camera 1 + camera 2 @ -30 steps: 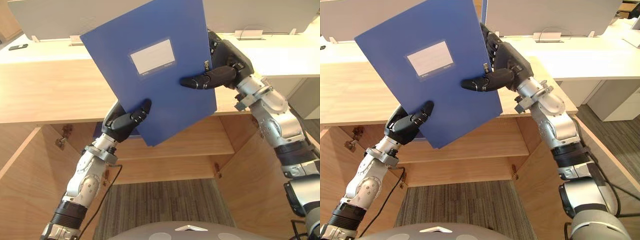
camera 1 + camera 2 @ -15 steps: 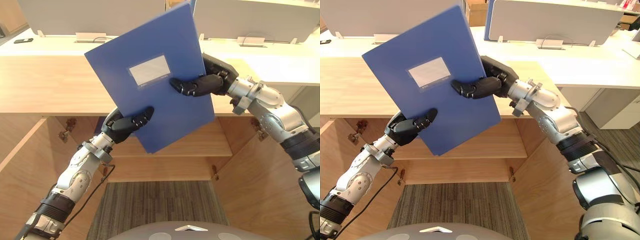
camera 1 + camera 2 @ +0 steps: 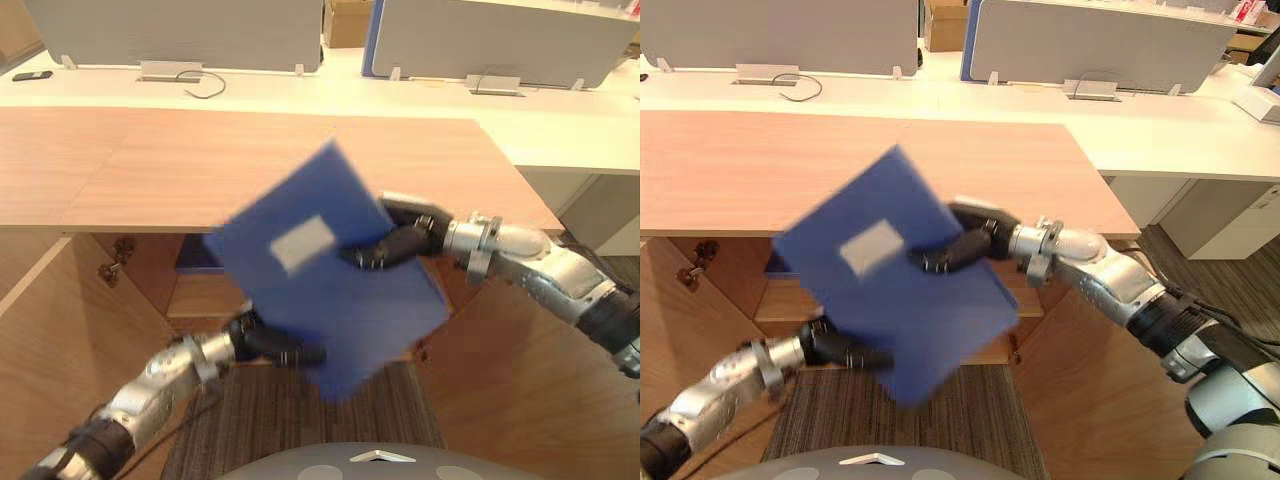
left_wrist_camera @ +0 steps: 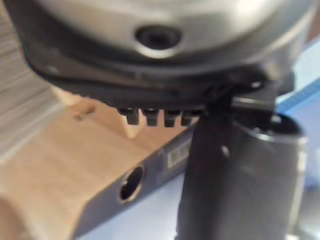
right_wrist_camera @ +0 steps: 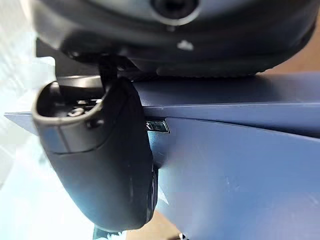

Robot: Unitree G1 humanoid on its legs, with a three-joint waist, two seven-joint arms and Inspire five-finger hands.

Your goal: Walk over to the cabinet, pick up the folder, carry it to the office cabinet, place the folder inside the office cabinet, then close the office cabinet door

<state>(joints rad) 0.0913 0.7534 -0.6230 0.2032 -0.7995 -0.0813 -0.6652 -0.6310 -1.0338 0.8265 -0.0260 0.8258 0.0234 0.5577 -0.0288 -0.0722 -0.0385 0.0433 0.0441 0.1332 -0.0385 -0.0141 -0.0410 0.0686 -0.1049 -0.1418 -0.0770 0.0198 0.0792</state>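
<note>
The blue folder (image 3: 330,300) with a white label hangs tilted in front of the open wooden cabinet (image 3: 200,298), just below its countertop (image 3: 200,160). My right hand (image 3: 395,245) grips its upper right part, thumb on the front cover and fingers behind. In the right wrist view the thumb (image 5: 110,165) presses on the blue cover (image 5: 240,165). My left hand (image 3: 270,345) lies low at the folder's lower left edge, fingers stretched out straight towards it, thumb off the cover.
Both cabinet doors stand open: the left door (image 3: 30,300) and the right door (image 3: 500,400). Something else blue (image 3: 195,255) rests on the inner shelf. Behind the countertop are white desks with grey dividers (image 3: 170,30). Striped carpet (image 3: 290,420) lies below.
The folder has come down from above the countertop to the cabinet opening. My left thumb has come off the cover and the left fingers have straightened. My right hand has tightened on the folder.
</note>
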